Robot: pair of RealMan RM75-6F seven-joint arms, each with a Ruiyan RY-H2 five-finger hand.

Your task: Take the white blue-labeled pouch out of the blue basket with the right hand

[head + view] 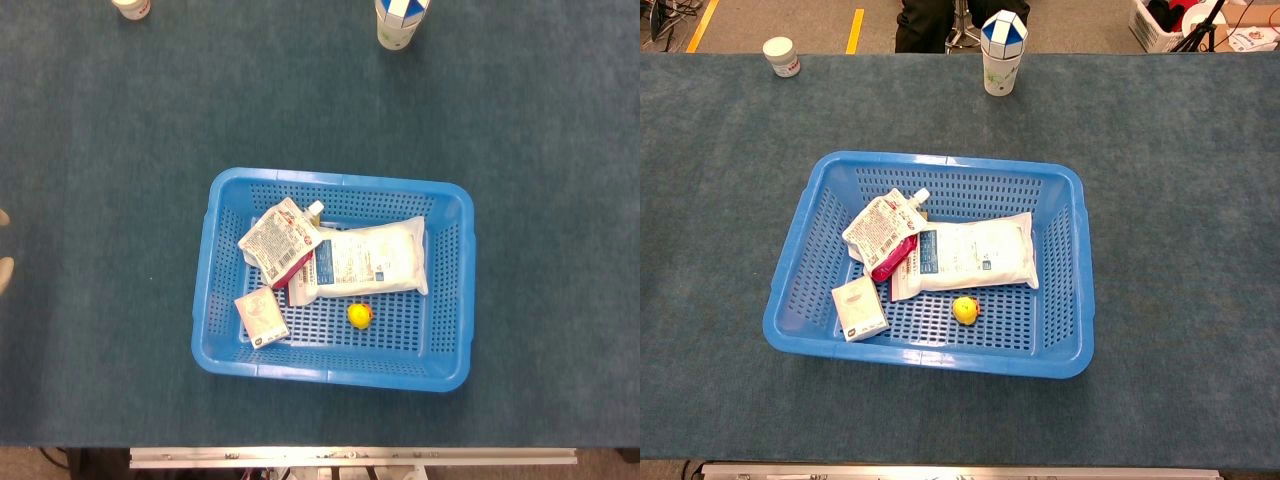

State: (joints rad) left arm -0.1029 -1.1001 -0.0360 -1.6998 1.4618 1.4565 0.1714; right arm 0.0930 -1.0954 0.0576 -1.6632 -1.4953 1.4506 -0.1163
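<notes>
**Blue basket holds the pouch; right hand out of sight**

Teal cloth covers the table, and the blue basket sits near its middle. The white blue-labeled pouch lies flat inside the basket, toward the far wall. Its label end is tucked under a spouted red-and-white pouch. A small white packet and a yellow ball lie just beside the pouch on its near side.

Only the head view shows two pale tips at its left edge. They are probably fingertips of the left hand, and the basket lies well apart from them, across bare cloth. So little of the hand shows that whether it is spread or clenched cannot be told. The right hand appears in neither view, so its state cannot be told either.

The chest view shows whole what the head view crops at the top: a white jar and a cup with a blue-and-white top, both at the far edge. Print on the pouches is too small to read. Open cloth surrounds the basket on every side.
</notes>
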